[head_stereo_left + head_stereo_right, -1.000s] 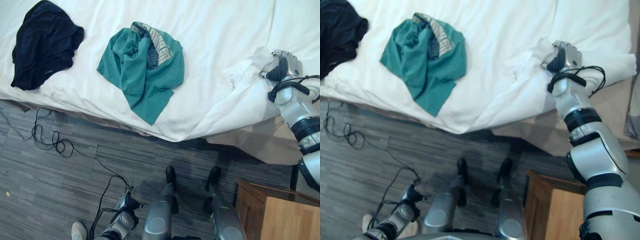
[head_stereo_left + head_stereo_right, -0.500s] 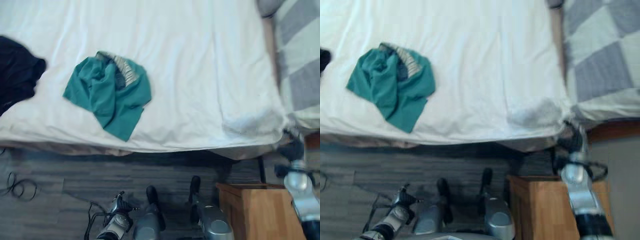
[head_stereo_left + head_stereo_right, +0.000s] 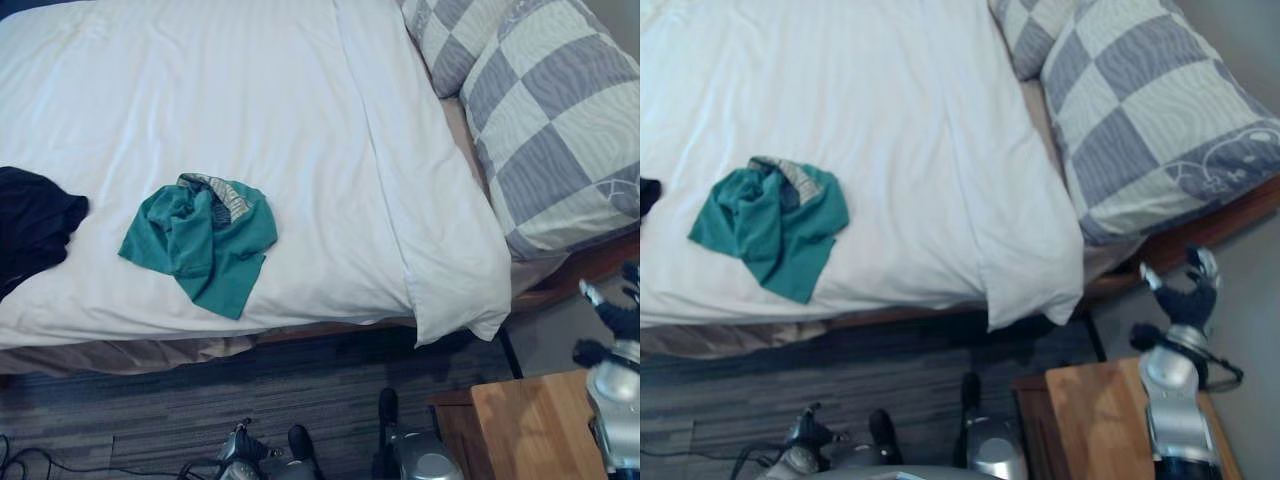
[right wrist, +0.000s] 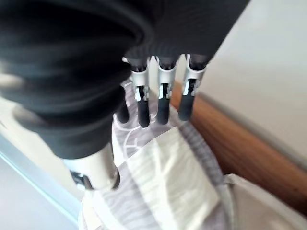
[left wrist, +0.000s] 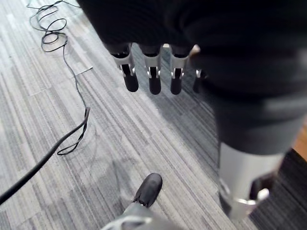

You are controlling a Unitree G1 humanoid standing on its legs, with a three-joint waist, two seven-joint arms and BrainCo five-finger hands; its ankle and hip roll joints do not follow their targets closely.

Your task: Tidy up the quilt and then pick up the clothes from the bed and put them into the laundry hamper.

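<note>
A white quilt lies flat on the bed, teal clothes near its front edge; both hands, right and left, hang relaxed and empty, so reach squarely over the teal bundle before closing.

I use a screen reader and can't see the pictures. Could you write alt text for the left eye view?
A white quilt lies smooth over the bed, with a crumpled teal garment near its front edge and a black garment at far left. Checked grey pillows sit at upper right; the right hand is beside the bed, fingers relaxed.
</note>
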